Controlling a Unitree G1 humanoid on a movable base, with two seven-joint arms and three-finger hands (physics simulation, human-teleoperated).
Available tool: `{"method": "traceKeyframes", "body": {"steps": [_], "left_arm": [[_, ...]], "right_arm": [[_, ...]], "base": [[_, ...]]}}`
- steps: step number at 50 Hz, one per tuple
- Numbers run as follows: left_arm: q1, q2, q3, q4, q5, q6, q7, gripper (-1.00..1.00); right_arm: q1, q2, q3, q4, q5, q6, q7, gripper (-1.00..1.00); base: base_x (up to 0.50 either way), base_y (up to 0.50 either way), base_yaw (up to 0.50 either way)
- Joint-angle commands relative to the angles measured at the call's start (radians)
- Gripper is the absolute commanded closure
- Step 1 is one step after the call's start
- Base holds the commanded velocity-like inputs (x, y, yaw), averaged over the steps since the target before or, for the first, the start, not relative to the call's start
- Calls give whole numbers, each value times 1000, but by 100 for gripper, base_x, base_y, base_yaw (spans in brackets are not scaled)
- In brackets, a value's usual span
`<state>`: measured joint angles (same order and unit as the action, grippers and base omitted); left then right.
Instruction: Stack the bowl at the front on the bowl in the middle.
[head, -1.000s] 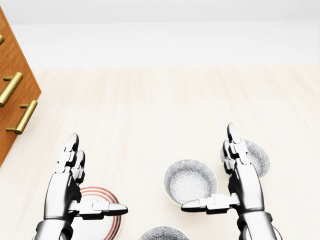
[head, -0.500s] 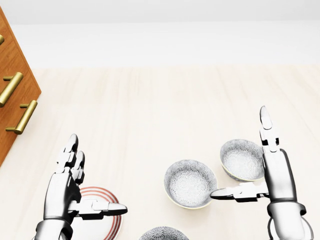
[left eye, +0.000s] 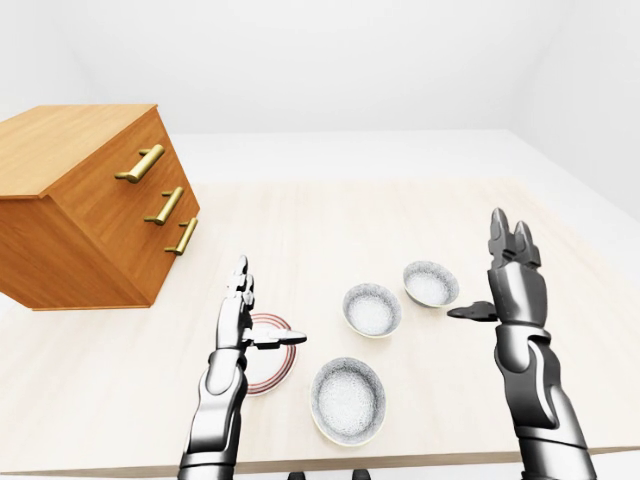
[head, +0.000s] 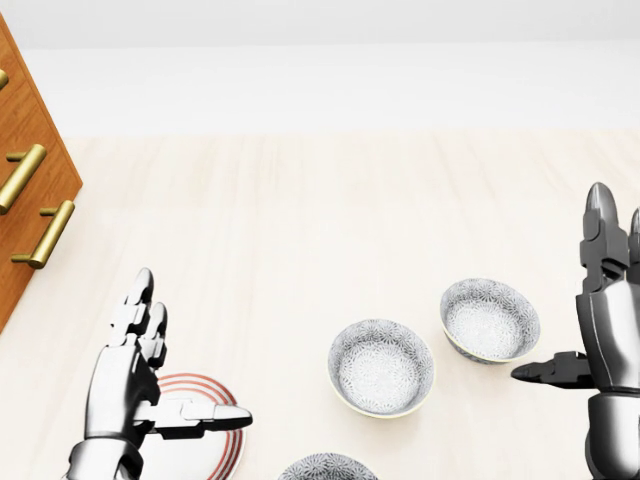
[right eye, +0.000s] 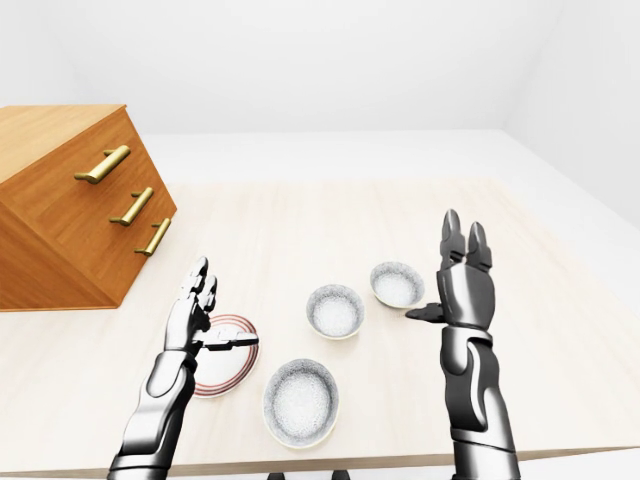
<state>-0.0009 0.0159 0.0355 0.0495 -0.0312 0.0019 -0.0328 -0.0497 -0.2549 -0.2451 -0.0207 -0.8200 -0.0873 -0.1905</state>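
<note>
Front bowl (left eye: 348, 400) sits bottom centre, round, mouth up, untouched; left hand (left eye: 238, 322) hovers over the striped plate (left eye: 275, 366), fingers spread, pointing up-frame; middle bowl (left eye: 372, 309) just above; right hand (left eye: 512, 285) upright at right, open wide, empty

I get bright, even, diffuse light in all three views, with no source I can place; the white walls (left eye: 350, 60) wash out almost to blank. Shadows on the pale table (left eye: 420, 215) are very faint. The chest's brass handles carry crisp metallic highlights. Everything is sharp, without blur; the wooden chest (left eye: 90, 215) looks skewed near the eye views' left edge
</note>
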Motion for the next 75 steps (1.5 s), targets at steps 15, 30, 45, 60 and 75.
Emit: {"method": "traceKeyframes", "body": {"steps": [15, 30, 45, 60, 75], "left_arm": [[-7, 1, 4, 19, -1, -6, 3, -100], [-13, 2, 5, 32, -3, -13, 6, -100], [-9, -1, -1, 37, 1, -16, 9, -100], [-6, -2, -1, 25, -7, 0, 6, -100], [-5, -3, 0, 24, -13, 9, 4, -100]], "right_arm": [[2, -14, 75, 135, -354, 0, -210, -100], [-21, -14, 119, 266, -326, 0, -257, -100], [-97, -45, 178, 479, -347, 0, -333, -100], [-130, -59, 208, 511, -452, 0, -333, -100], [-171, -61, 233, 543, -517, 0, -333, -100]], "base": [[0, 0, 0], [0, 0, 0], [0, 0, 0], [0, 0, 0], [0, 0, 0]]}}
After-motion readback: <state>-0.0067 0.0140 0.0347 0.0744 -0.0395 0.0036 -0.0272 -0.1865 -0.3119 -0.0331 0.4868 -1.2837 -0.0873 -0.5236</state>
